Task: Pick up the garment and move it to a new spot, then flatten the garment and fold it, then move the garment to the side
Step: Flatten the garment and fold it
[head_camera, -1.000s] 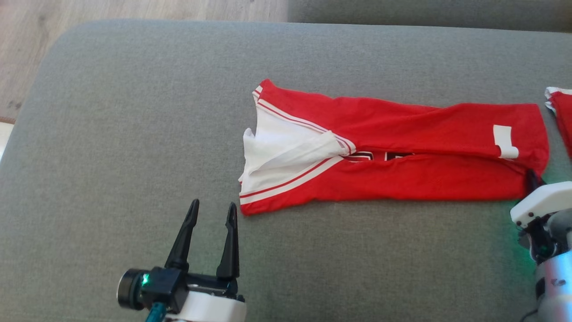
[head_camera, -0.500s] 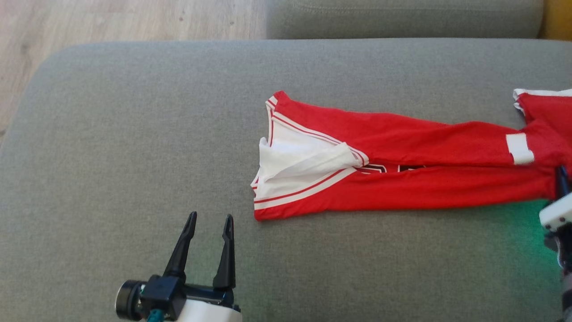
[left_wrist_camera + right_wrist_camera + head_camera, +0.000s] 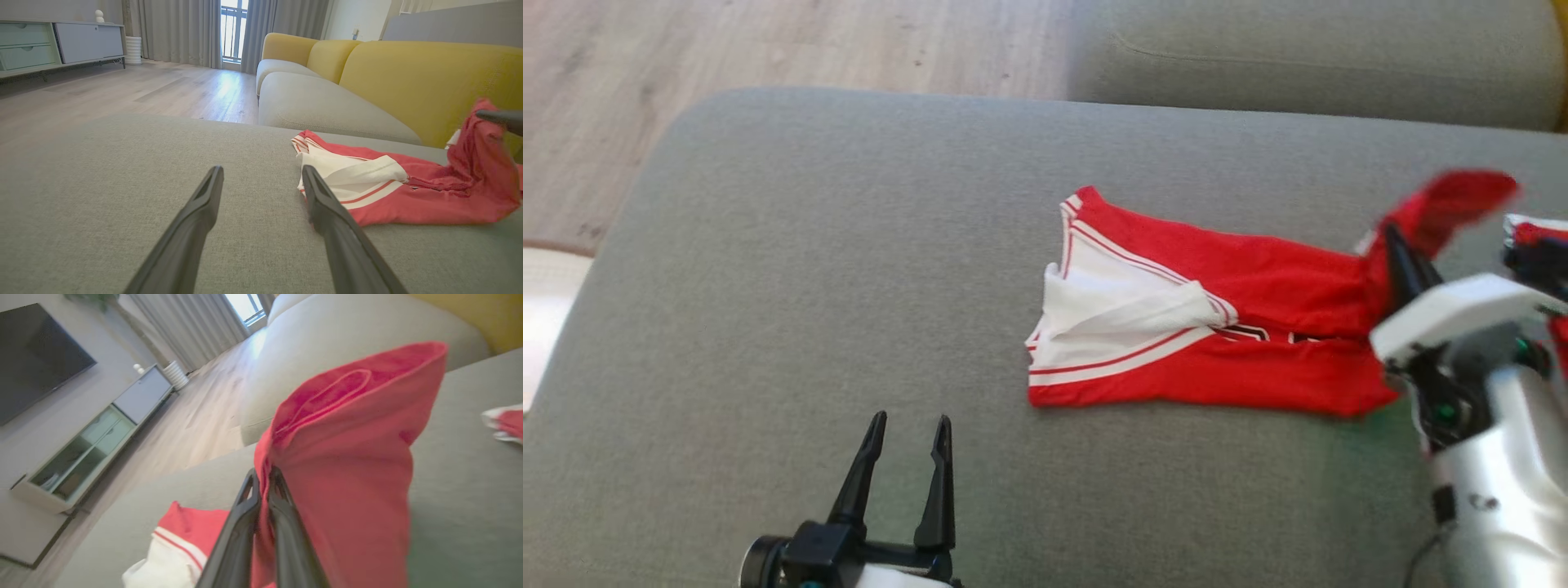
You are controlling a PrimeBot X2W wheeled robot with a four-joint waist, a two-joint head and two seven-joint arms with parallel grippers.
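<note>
The garment [image 3: 1225,343] is a red jersey with white trim, folded into a long strip on the grey cushion [image 3: 849,245]. Its right end is lifted off the cushion and hangs from my right gripper [image 3: 1392,237], which is shut on it. In the right wrist view that gripper [image 3: 263,475] pinches the garment's [image 3: 347,457] edge, and the cloth rises past the fingertips and hangs to the right. My left gripper [image 3: 907,425] stands open over bare cushion, down and left of the garment's white end. The left wrist view shows the garment [image 3: 388,192] just right of that gripper's right finger [image 3: 327,208].
A second red and white cloth [image 3: 1535,233] lies at the cushion's right edge. Wooden floor [image 3: 768,49] runs beyond the cushion's far left. A yellow sofa back [image 3: 429,77] and a low cabinet [image 3: 49,45] stand farther off.
My right gripper has lifted the garment's right end and carried it leftward, so the strip looks shorter. The camera has shifted. The left gripper stays open in place.
</note>
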